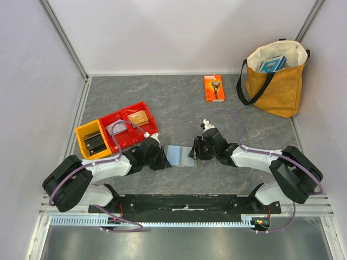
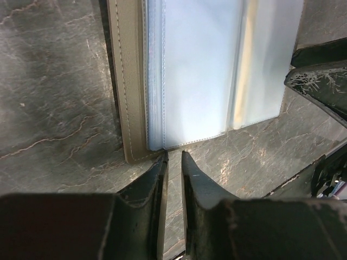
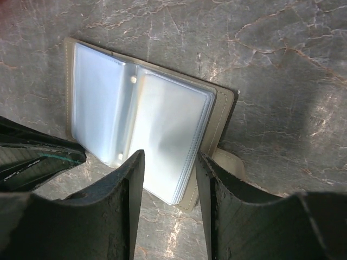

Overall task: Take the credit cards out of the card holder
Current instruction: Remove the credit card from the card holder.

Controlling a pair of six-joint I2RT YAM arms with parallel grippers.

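The card holder [image 1: 179,155] lies opened flat on the table [image 1: 179,103], light blue side up, and everything here is placed from it. At its near-left corner sits the left gripper [image 2: 173,157], jaws drawn almost together with only a sliver of table showing between them. They hold nothing, though one tip seems to brush the grey cover's edge. On the holder's right half the right gripper [image 3: 169,154] straddles the stack of clear sleeves [image 3: 162,135], jaws apart on either side and not yet pinching.

The step in hand looks like pinning and spreading the holder to reach a pocket. No credit card shows plainly in the sleeves (a faint yellowish streak could be one, or only glare). Next, I judge, one side must steady the cover while the other works a sleeve open.

Beyond and left of the holder stand a yellow bin [image 1: 80,135] and a red bin [image 1: 145,106]. Whether the dark and tan pieces inside are cards, I cannot tell.
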